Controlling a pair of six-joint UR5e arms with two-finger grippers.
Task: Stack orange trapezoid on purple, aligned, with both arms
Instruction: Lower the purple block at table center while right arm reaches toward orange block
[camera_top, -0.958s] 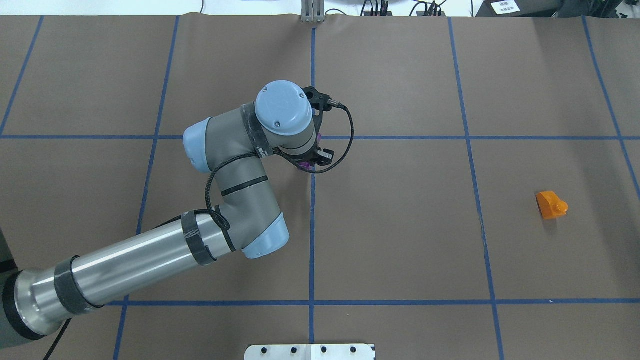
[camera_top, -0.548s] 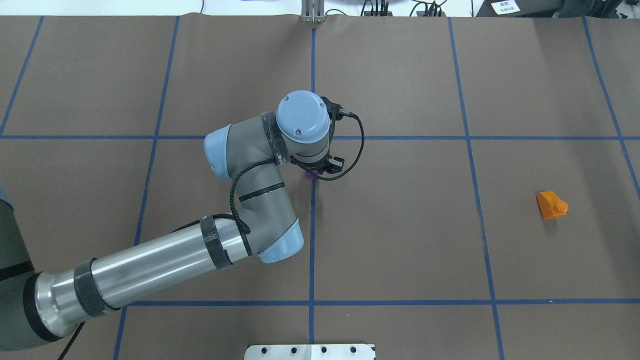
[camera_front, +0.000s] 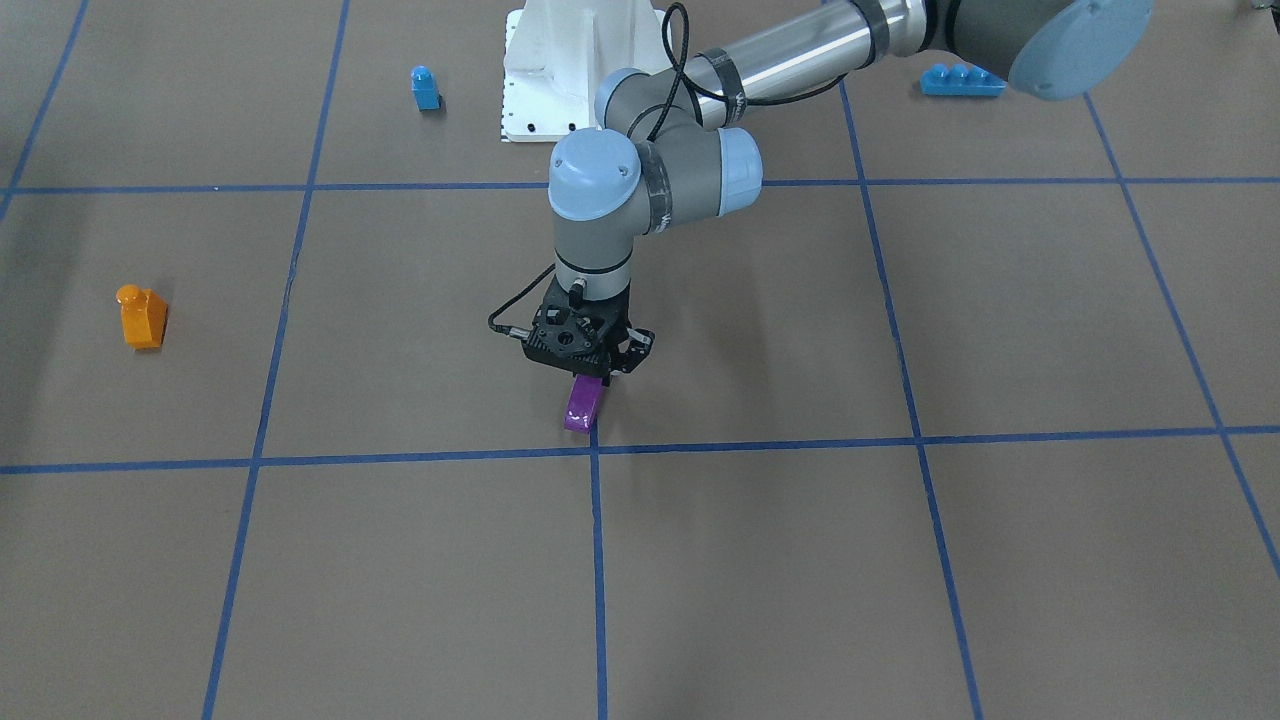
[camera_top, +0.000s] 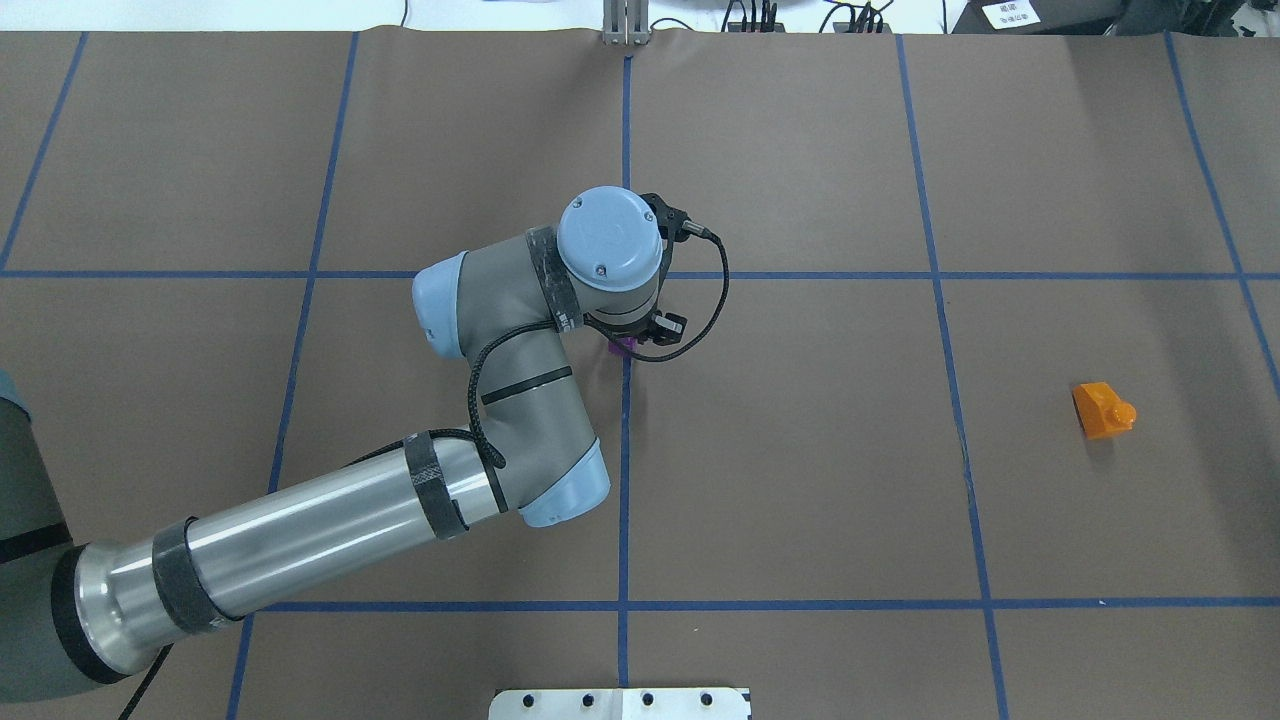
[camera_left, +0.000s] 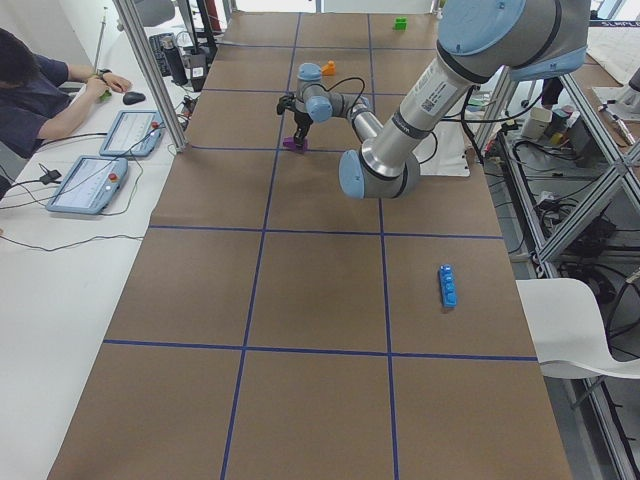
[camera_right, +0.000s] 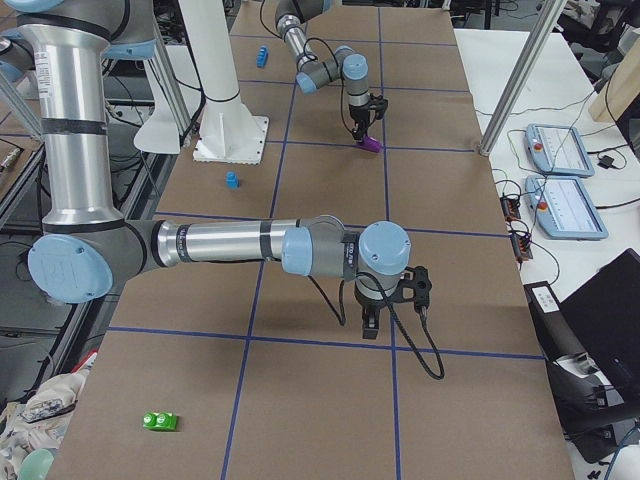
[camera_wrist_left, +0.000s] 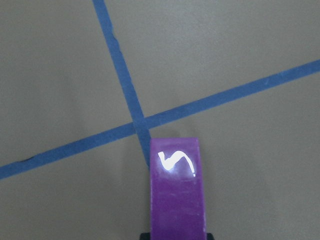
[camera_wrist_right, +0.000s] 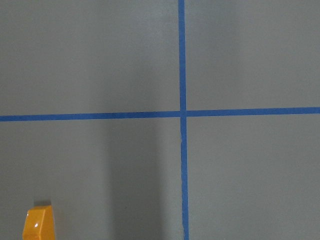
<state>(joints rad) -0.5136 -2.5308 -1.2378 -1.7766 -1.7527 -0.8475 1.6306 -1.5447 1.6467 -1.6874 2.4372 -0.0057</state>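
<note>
The purple block (camera_front: 583, 403) is between the fingers of my left gripper (camera_front: 587, 372), which is opening, low over the tape crossing near the table's middle. It also shows in the overhead view (camera_top: 622, 346) and fills the bottom of the left wrist view (camera_wrist_left: 176, 195). I cannot tell whether it touches the table. The orange trapezoid (camera_top: 1103, 410) lies alone far to the right, stud sideways; it also shows in the front view (camera_front: 142, 315) and the right wrist view (camera_wrist_right: 37, 224). My right gripper (camera_right: 370, 320) shows only in the exterior right view, high up; I cannot tell its state.
A small blue one-stud block (camera_front: 426, 88) and a long blue brick (camera_front: 962, 80) lie near the white robot base (camera_front: 560, 70). A green block (camera_right: 160, 421) lies at the right end. An operator (camera_left: 40, 85) and tablets sit beside the table.
My left arm has carried the purple block right and slightly toward the robot, mostly in the first half second. The orange trapezoid has not moved.
</note>
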